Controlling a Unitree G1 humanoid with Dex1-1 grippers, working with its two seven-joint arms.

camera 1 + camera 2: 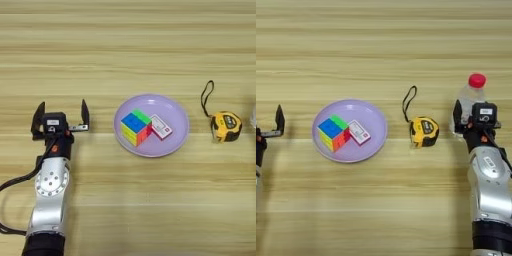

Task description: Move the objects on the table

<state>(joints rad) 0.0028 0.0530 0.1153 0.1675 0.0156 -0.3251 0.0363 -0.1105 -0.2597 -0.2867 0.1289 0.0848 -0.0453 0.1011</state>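
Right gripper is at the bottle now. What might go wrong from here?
1. The bottle is tall, upright and clear; the right gripper sits low around it, so a skewed squeeze or lift might tip it.
2. The tape measure lies close to the bottle's left; a leftward carry might clip it or its strap.
3. The left gripper is open beside the plate and might nudge it.

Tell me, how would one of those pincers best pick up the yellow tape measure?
Probably by the tape measure's yellow-black body, coming straight down with one finger on each side of its rim. It seems to lie flat on the table, so its rim faces outward. Its black strap lies loose toward the far side and would give a poor hold. The lilac plate lies apart on its left.
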